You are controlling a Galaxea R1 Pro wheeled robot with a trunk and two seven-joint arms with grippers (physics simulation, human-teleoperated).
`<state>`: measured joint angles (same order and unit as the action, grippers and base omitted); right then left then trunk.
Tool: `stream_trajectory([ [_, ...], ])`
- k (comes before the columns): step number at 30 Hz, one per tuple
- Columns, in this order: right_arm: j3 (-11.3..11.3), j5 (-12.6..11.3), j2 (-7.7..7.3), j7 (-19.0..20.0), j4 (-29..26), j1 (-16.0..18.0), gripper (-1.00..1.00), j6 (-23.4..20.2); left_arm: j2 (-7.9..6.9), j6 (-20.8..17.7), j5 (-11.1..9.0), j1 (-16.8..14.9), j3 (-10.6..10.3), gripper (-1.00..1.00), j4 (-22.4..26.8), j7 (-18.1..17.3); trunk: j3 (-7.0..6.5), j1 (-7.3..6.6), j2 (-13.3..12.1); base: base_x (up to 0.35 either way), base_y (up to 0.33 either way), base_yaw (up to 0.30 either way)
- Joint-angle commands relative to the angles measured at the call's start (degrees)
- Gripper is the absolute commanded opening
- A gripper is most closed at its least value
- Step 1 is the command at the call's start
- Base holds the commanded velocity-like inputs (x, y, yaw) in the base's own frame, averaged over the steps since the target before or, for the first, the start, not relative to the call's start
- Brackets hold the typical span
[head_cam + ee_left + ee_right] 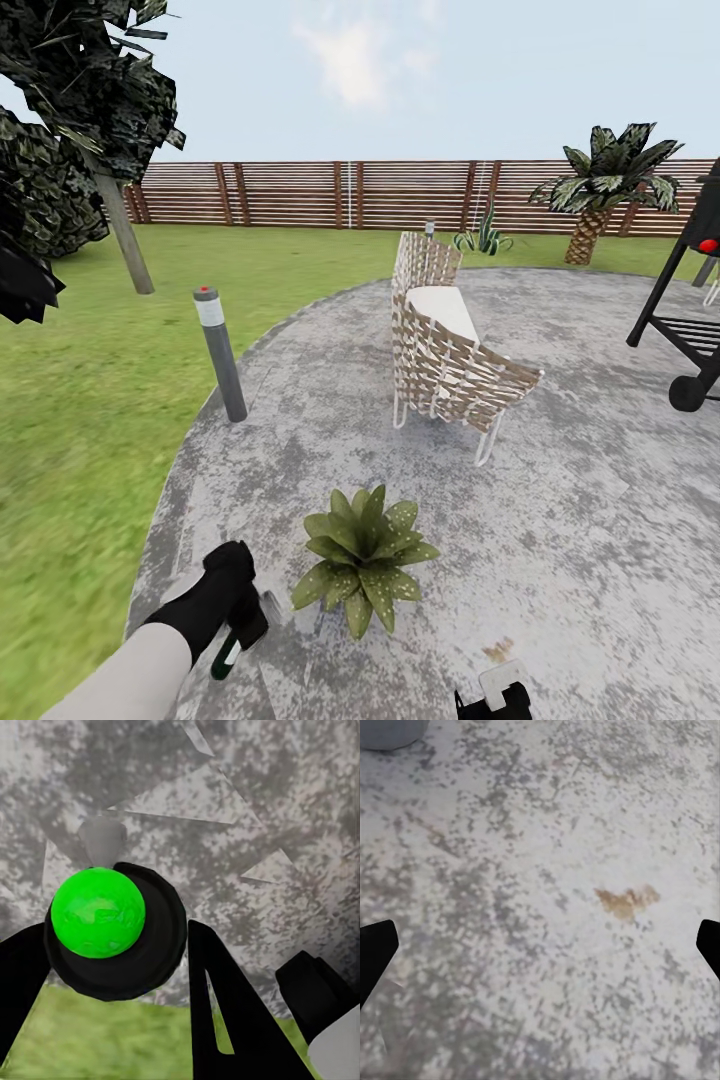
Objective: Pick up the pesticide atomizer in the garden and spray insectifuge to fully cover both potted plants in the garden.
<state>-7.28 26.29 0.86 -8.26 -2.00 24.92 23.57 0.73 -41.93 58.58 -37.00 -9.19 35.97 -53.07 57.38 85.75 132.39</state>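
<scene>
In the head view my left gripper is shut on the pesticide atomizer, whose dark green body with a white band points down and whose whitish head faces the near potted plant. That plant is a green rosette on the grey patio, just right of the gripper, and its leaves carry pale insectifuge specks. The left wrist view shows the bottle's bright green top knob between the black fingers. My right gripper is open low over the stone. A grey pot rim shows in the right wrist view.
A grey bollard lamp stands at the patio's left edge. A wicker chair sits mid-patio and a black grill at the right. Lawn lies left. A fence, a palm and a small spiky plant are behind.
</scene>
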Motion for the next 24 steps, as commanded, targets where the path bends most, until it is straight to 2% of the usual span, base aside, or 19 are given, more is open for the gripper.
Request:
stream_trajectory([
  [1,-0.4,0.6,0.02,-0.3,0.1,0.0,1.0,0.2,0.02,-0.4,0.4,-0.1,-0.1,-1.0,1.0,-0.5,0.05,-0.01,0.0,0.0,0.0,0.0],
  [4,-0.4,0.6,0.02,-0.3,0.1,0.0,1.0,0.2,-0.08,-0.6,-0.1,-0.2,0.0,-1.0,2.6,-0.9,0.05,-0.01,0.0,0.0,0.0,0.0],
  [9,-0.4,0.7,-0.03,-0.3,0.1,0.0,1.0,0.2,-0.22,-0.1,0.2,0.4,-0.2,-1.0,2.1,-1.0,0.05,-0.01,0.0,0.0,0.0,0.0],
  [14,-0.4,0.8,-0.07,-0.3,0.1,0.0,1.0,0.2,-0.65,0.0,0.6,0.6,-0.4,-1.0,-0.5,-0.8,0.05,-0.01,0.0,0.0,0.0,0.0],
  [17,-0.4,0.8,-0.07,-0.3,0.1,0.0,1.0,0.2,-0.19,0.0,0.5,0.6,-0.3,-1.0,-0.6,-0.8,0.05,-0.01,0.0,0.0,0.0,0.0],
  [21,-0.4,0.8,-0.07,-0.3,0.1,0.0,1.0,0.2,1.41,-0.2,0.5,0.6,-0.3,-1.0,-0.7,-0.7,0.05,-0.01,0.0,0.0,0.0,0.0],
  [24,-0.4,0.8,-0.07,-0.3,0.1,0.0,1.0,0.2,1.57,-0.4,0.5,0.6,-0.5,-1.0,-1.2,-0.7,0.05,-0.01,0.0,0.0,0.0,0.0],
])
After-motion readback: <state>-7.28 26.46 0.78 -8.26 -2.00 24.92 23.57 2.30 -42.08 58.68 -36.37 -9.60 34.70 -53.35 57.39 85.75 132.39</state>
